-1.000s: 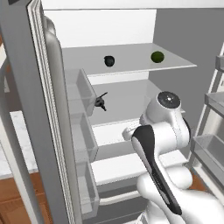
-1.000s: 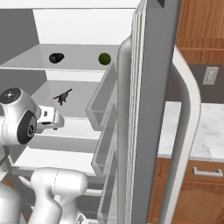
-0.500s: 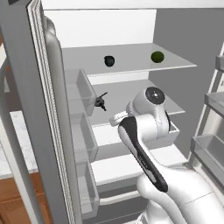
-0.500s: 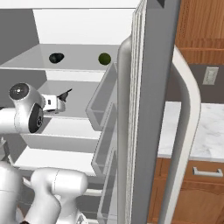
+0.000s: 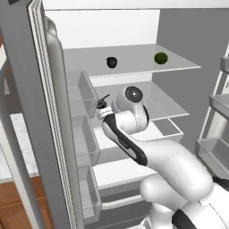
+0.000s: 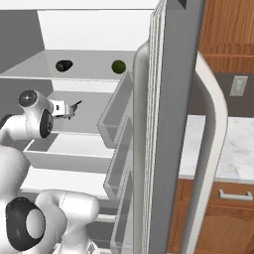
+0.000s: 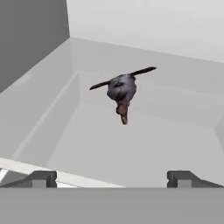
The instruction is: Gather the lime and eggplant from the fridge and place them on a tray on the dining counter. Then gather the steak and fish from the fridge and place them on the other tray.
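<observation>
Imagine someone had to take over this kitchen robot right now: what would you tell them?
Gripper: open and empty, reaching into the fridge at the middle shelf level.
Lime and eggplant: both on the upper shelf, apart, untouched.
A small grey fish-like item lies on the shelf ahead of the fingers.
Done: fridge doors open.
Left: carry every item to the trays.

The fridge (image 5: 40, 112) stands with its doors swung wide, white shelves bared. On the top shelf sit the eggplant (image 5: 112, 62), a dark rounded lump (almost black), and the round green lime (image 5: 160, 58), well apart from each other.
</observation>
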